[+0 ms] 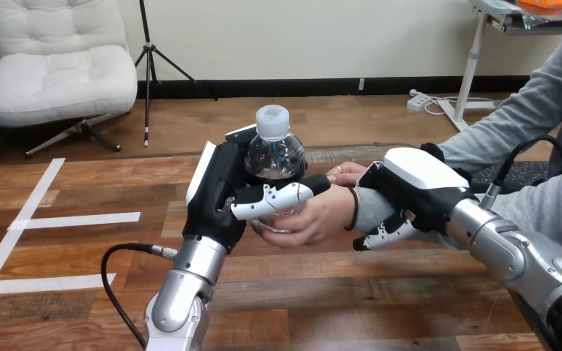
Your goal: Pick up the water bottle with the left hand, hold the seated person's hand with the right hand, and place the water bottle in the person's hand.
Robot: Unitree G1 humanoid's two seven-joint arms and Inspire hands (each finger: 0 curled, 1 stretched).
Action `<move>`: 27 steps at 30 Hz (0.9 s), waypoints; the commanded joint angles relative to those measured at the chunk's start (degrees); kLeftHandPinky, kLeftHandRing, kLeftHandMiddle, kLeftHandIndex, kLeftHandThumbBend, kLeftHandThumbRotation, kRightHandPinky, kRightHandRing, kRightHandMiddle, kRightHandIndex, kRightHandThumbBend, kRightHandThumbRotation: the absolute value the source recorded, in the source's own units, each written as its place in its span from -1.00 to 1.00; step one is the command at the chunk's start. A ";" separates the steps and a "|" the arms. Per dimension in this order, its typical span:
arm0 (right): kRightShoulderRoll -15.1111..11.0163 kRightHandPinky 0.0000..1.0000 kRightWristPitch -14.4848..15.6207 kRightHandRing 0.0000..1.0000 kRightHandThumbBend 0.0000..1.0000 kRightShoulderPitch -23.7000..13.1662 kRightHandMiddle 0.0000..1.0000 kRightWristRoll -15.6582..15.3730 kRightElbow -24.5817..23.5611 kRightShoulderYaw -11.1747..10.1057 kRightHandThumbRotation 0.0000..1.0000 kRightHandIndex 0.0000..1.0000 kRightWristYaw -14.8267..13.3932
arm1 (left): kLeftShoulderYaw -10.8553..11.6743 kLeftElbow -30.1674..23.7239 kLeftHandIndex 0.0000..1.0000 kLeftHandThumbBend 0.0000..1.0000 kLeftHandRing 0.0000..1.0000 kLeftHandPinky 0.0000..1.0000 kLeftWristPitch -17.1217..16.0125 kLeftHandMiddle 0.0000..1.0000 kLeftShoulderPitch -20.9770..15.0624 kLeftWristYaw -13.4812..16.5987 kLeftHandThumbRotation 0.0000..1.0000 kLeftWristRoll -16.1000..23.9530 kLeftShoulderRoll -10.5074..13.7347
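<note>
Apparently left hand (216, 196) and person's hand (315, 216) clasp clear rounded bottle (274, 156).

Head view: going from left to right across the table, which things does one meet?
First the left hand, then the water bottle, then the person's hand, then the right hand.

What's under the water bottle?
The person's hand cups the water bottle from below, fingers round its base. The left hand is curled round the bottle too. The bottle's bottom is covered by them, so I cannot tell whether it rests on the palm.
</note>
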 commanded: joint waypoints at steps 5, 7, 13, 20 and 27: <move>1.03 -0.68 -2.15 -0.60 0.34 -4.01 -0.49 2.44 -4.81 -1.93 -1.00 -0.48 -1.37 | 0.32 0.60 -0.22 0.49 -0.26 -0.33 -1.29 -0.22 -5.22 0.20 -1.00 0.16 0.29; 1.01 -0.68 -2.43 -0.60 0.35 -3.97 -0.48 2.33 -4.71 -1.91 -1.00 -0.47 -1.82 | 0.26 0.99 -0.22 0.49 -0.26 -0.33 -1.77 -0.22 -5.38 0.34 -1.00 0.54 0.43; 1.04 -0.68 -2.08 -0.60 0.34 -3.88 -0.48 2.63 -4.88 -2.00 -1.00 -0.47 -1.25 | 0.24 1.23 -0.22 0.49 -0.26 -0.34 -1.78 -0.21 -5.48 0.79 -1.00 1.16 0.55; 0.96 -0.68 -2.10 -0.60 0.33 -3.98 -0.48 2.50 -4.66 -1.87 -1.00 -0.47 -1.22 | -0.40 1.19 -0.22 0.50 -0.27 -0.34 -2.35 -0.21 -5.52 2.94 -1.00 4.03 1.33; 0.96 -0.69 -1.94 -0.61 0.33 -3.88 -0.49 2.60 -4.81 -1.91 -1.00 -0.47 -1.11 | -0.30 1.60 -0.22 0.49 -0.27 -0.34 -1.89 -0.21 -5.75 2.50 -1.00 3.68 1.26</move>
